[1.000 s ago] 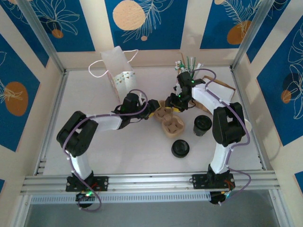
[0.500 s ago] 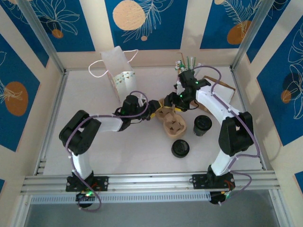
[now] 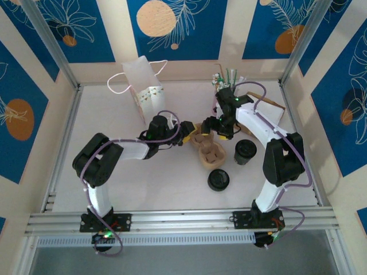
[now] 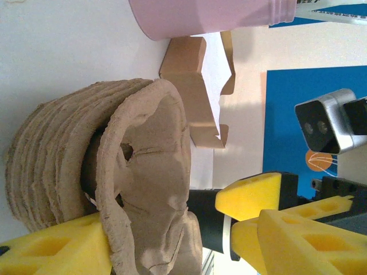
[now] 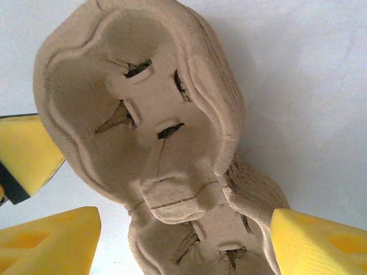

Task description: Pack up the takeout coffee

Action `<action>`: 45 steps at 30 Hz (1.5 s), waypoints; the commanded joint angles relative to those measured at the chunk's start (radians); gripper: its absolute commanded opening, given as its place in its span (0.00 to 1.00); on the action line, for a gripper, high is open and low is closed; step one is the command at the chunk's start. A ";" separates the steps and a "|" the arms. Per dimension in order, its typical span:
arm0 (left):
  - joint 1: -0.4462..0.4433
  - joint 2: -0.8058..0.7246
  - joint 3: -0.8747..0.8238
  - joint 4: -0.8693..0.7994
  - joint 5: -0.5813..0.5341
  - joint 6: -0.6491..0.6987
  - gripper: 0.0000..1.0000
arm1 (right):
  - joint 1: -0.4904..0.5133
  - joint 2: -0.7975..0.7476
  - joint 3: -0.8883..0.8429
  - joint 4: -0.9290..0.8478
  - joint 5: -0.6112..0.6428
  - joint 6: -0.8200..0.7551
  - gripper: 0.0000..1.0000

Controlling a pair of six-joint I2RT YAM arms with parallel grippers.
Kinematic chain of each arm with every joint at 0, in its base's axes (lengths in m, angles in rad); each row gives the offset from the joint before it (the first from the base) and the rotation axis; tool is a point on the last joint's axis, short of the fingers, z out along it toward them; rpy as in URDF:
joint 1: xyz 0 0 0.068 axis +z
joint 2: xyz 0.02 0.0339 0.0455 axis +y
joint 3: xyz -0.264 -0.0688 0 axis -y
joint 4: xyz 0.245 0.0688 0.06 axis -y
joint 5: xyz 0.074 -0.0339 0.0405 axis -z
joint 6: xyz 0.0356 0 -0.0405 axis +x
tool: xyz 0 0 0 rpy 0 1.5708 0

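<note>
The takeout coffee cup [image 3: 245, 152] stands right of the carriers and looks dark from above. In the left wrist view its black base with a thin white ring [image 4: 209, 220] shows behind the brown pulp cup carriers [image 4: 143, 172]. These carriers [image 3: 207, 150] lie stacked mid-table. My left gripper [image 3: 188, 133] is open at their left end. One yellow finger [image 4: 51, 246] lies against the stack and the other [image 4: 309, 240] stands well off it. My right gripper [image 3: 213, 127] is open over the carriers [image 5: 149, 114], with its fingertips [image 5: 51, 240] spread to either side.
A flat black lid [image 3: 218, 180] lies in front of the carriers. A white paper bag [image 3: 146, 91] stands at the back left. The pink cup of straws [image 3: 225, 83] and a brown cardboard piece [image 3: 265, 107] are at the back right. Metal rails border the table.
My right gripper's jaws have spread wider over the carriers, and the right arm's elbow has swung out to the right. The left arm has hardly moved.
</note>
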 commanded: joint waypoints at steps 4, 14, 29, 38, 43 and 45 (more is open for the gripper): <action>-0.009 0.018 -0.002 0.021 0.017 -0.003 0.65 | 0.051 -0.046 0.044 -0.042 0.010 -0.057 0.63; -0.009 0.024 0.001 0.020 0.016 -0.003 0.65 | 0.121 -0.007 0.057 -0.094 0.088 -0.177 0.50; -0.009 0.030 -0.003 0.037 0.017 -0.018 0.65 | 0.167 0.044 0.047 -0.061 0.160 -0.266 0.49; -0.009 0.034 -0.007 0.054 0.016 -0.030 0.65 | 0.171 0.079 0.045 -0.048 0.190 -0.265 0.51; -0.009 0.033 -0.010 0.058 0.015 -0.031 0.65 | 0.178 0.096 0.038 -0.042 0.192 -0.266 0.49; -0.009 0.033 -0.008 0.058 0.016 -0.031 0.64 | 0.181 0.101 0.035 -0.041 0.196 -0.264 0.47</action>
